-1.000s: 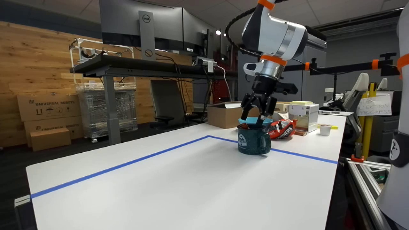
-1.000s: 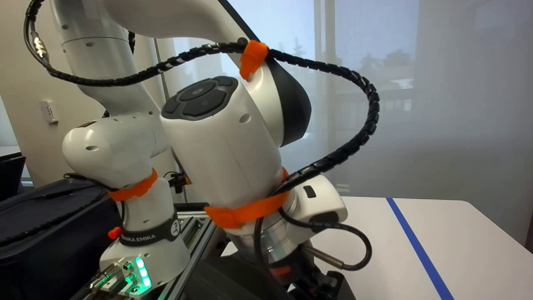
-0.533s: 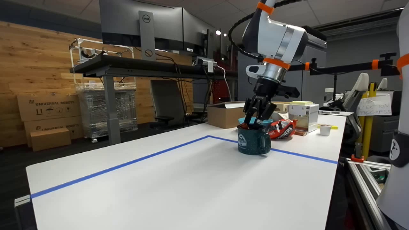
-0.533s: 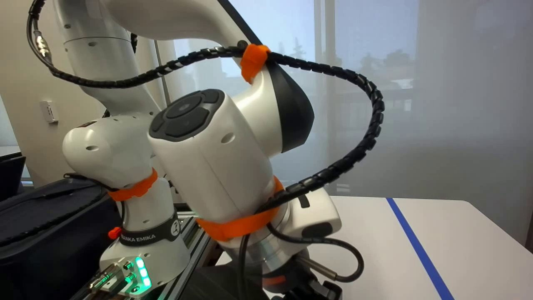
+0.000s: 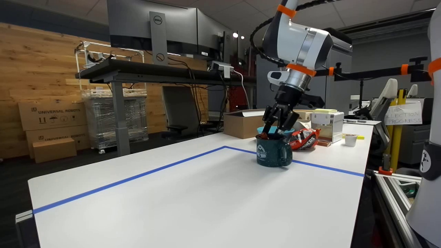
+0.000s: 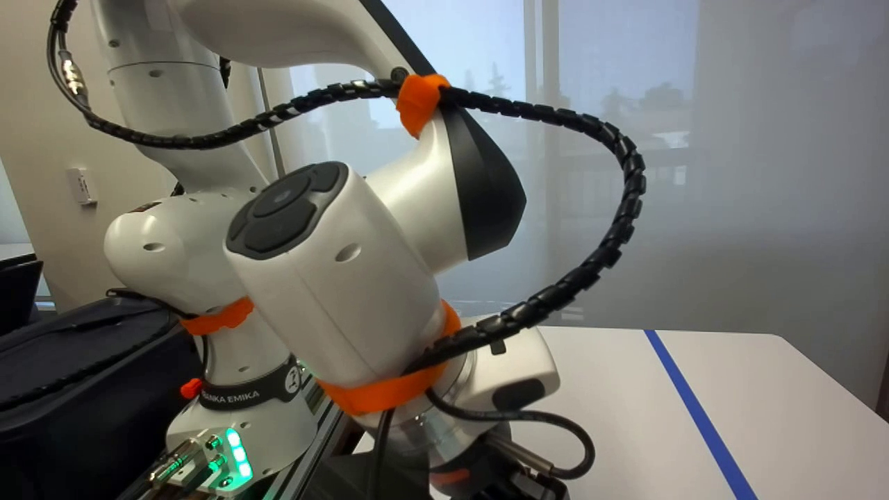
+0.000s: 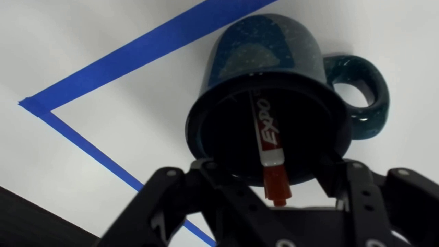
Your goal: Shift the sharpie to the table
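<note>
The sharpie is a marker with a red cap and an "EXPO" label [image 7: 269, 133]. It leans inside the dark teal mug [image 7: 260, 51], with its cap sticking out past the rim. In an exterior view only its reddish end [image 5: 263, 135] shows above the mug [image 5: 272, 155]. The mug stands upright on the white table [image 5: 193, 196]. My gripper [image 5: 273, 131] is at the mug's mouth, tilted. In the wrist view the fingers [image 7: 274, 168] stand apart on either side of the marker, with gaps to it; their tips are dark and hard to see. The mug is hidden in an exterior view.
Blue tape lines [image 5: 137, 175] cross the table near the mug. Behind the mug are a light blue bowl [image 5: 261, 130], a red bag [image 5: 305, 141], a cardboard box [image 5: 241, 124] and a white dispenser [image 5: 327, 125]. A small white cup [image 5: 350, 140] stands further right.
The hand has tilted and lowered slightly in an exterior view, with the fingers still at the mug. The mug and marker look unmoved.
</note>
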Controlling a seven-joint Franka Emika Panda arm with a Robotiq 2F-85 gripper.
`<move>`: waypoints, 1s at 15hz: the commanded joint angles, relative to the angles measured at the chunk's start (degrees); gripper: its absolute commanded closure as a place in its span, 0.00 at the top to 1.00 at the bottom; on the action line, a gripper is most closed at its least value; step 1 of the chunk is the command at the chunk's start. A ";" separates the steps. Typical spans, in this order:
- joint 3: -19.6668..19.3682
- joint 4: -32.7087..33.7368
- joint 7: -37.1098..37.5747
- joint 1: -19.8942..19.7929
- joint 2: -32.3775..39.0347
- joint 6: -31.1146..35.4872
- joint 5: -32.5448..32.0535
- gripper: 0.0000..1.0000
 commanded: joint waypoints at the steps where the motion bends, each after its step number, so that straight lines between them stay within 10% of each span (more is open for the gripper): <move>1: -0.59 0.10 -4.48 0.66 0.78 -0.88 4.06 0.57; 12: -0.14 2.64 -12.50 0.76 5.68 -5.04 11.46 0.55; 15: 0.10 3.60 -14.00 0.64 7.11 -6.59 12.74 0.24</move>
